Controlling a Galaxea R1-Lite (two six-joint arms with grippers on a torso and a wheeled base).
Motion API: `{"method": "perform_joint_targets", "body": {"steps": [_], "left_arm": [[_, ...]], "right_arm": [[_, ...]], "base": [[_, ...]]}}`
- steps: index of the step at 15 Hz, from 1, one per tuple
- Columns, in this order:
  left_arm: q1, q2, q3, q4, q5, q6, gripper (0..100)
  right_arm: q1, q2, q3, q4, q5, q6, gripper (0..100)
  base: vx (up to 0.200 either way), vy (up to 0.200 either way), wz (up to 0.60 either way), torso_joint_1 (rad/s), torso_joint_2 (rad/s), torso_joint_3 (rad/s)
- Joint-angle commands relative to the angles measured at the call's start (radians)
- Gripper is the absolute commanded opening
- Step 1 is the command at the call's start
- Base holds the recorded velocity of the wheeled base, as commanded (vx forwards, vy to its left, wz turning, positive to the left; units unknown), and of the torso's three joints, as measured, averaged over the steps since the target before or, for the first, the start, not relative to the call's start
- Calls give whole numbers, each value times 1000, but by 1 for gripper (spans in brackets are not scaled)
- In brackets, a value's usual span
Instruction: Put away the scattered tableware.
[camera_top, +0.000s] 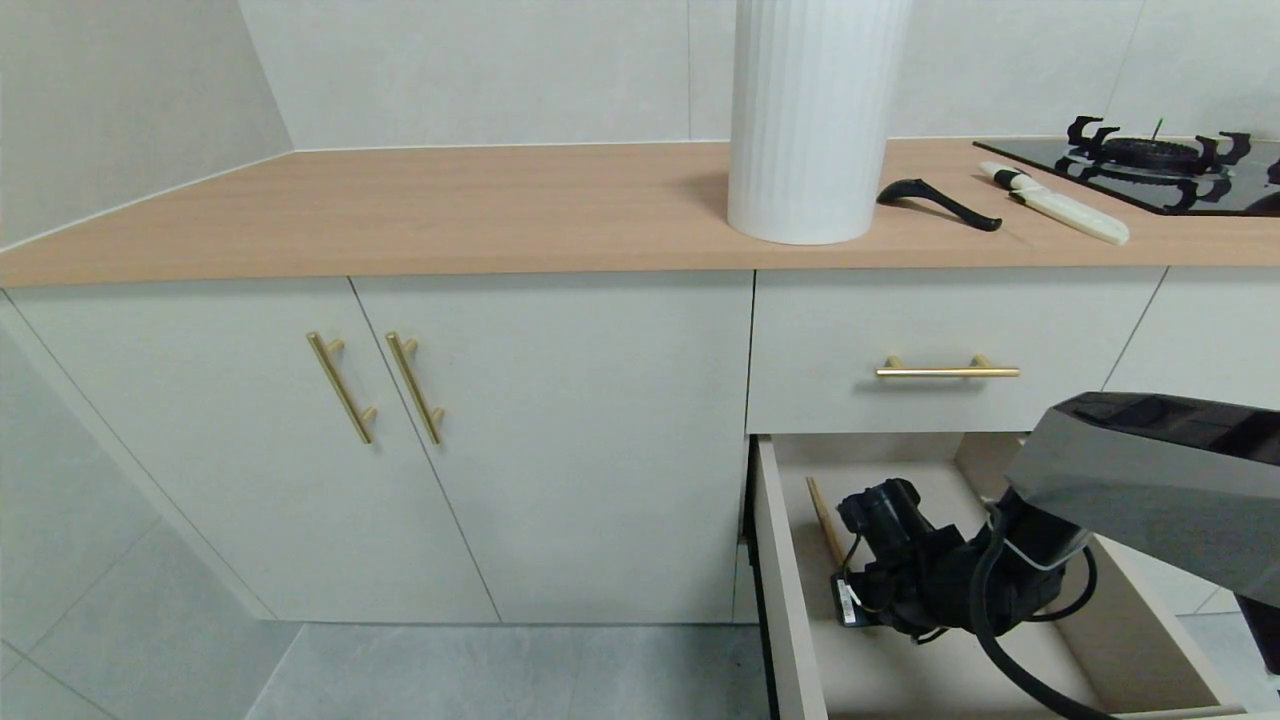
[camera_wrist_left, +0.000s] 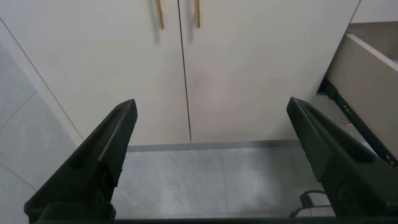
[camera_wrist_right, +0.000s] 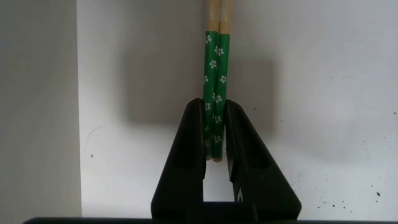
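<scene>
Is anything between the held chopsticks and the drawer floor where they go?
Nothing visible does. The right tool grips the chopsticks inside the open drawer, with only bare drawer floor beneath them.

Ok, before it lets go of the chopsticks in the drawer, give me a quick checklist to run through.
1. Drawer pulled out: ok. The drawer stands open.
2. Grip firm: ok. The right gripper is shut on the chopsticks.
3. Chopsticks inside the drawer: ok. They are within it, near its left wall.
4. Chopsticks resting on the drawer floor: cannot tell.
5. Other arm out of the way: ok. The left gripper is open, empty and outside the drawer, facing the cabinet doors.
6. All tableware put away: not ok. A black spoon and a knife lie on the counter.
</scene>
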Motion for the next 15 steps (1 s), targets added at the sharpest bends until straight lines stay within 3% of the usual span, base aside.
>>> {"method": "perform_joint_targets", "body": {"steps": [1,2,3,10,15], "left_arm": [[0,0,0,0,0,0,100],[0,0,0,0,0,0,100],[0,0,0,0,0,0,100],[0,0,0,0,0,0,100],[0,0,0,0,0,0,100]], "right_arm": [[0,5,0,0,0,1,0],[0,5,0,0,0,1,0],[0,5,0,0,0,1,100],[0,-21,5,5,0,1,100],[-3,-233,40,60,0,1,100]], "base": [[0,0,0,0,0,0],[0,0,0,0,0,0],[0,0,0,0,0,0],[0,0,0,0,0,0],[0,0,0,0,0,0]]}}
